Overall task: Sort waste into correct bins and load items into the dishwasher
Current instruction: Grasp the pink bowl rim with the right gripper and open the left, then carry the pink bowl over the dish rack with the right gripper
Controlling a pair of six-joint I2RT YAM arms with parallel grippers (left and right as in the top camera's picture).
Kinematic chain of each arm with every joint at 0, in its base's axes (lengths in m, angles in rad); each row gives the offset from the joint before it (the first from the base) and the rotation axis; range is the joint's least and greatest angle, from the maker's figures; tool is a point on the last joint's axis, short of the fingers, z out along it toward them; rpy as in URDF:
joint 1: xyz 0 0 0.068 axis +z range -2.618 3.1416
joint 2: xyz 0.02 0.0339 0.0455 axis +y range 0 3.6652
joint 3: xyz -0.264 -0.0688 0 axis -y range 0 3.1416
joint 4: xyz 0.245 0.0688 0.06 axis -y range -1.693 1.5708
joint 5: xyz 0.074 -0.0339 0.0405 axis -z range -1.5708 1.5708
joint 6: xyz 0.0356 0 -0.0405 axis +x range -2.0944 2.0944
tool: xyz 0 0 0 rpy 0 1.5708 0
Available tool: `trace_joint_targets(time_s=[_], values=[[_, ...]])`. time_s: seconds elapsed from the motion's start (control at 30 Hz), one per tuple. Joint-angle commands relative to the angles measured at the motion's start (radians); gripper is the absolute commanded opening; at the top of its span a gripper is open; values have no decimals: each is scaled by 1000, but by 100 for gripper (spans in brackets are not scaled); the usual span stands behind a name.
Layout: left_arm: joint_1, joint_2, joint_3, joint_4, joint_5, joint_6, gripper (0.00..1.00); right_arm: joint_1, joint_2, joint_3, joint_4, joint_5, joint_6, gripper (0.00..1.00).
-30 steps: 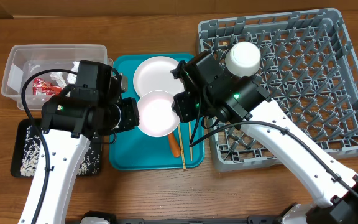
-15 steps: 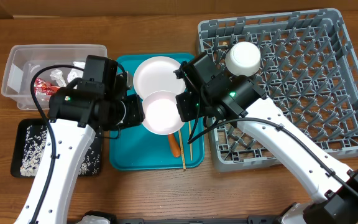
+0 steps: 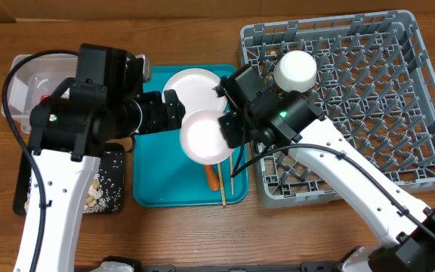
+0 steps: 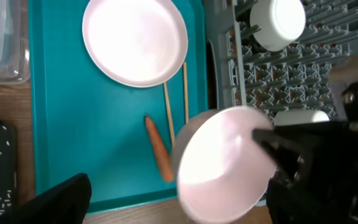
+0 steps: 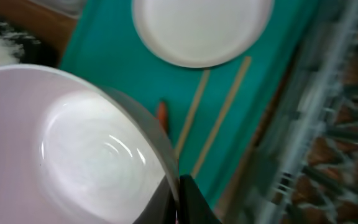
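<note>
The right tool (image 3: 226, 130) is clamped on the rim of a small round white bowl (image 3: 206, 136) and holds it in the air, opening upward. The bowl hangs over the right half of a rectangular teal plastic serving tray (image 3: 149, 189). In the right wrist view one dark finger (image 5: 180, 194) sits against the bowl's edge.

The left tool (image 3: 174, 113) is just beside the bowl on its left. Its fingers stand apart and it grips nothing.

On the teal tray below lie a round white plate (image 3: 191, 89) at the far end, a small orange carrot (image 3: 212, 177) and a pair of thin wooden chopsticks (image 3: 223, 189). The carrot and chopsticks are close together near the tray's right edge and partly under the bowl.

To the right on the wooden counter (image 3: 202, 15) stands the large square grey plastic dish rack (image 3: 399, 113) with upright pegs. A second small white bowl (image 3: 295, 69) rests upside down in its far-left corner.

On the left, the clear rectangular plastic tub (image 3: 21, 83) is mostly hidden by the left arm. The shallow black rectangular tray (image 3: 110, 198) holds scattered white rice (image 3: 93, 193).
</note>
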Motion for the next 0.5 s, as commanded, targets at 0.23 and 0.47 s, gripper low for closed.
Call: trace_joint_targets(time_s=[0.23,0.47], values=[[7,1,41,2,-156,47,100,-9,-96,114,-116,1161,22,4],[7,2,40,37,-325,42,100,-10,-95,50,-179,1457,270,4]])
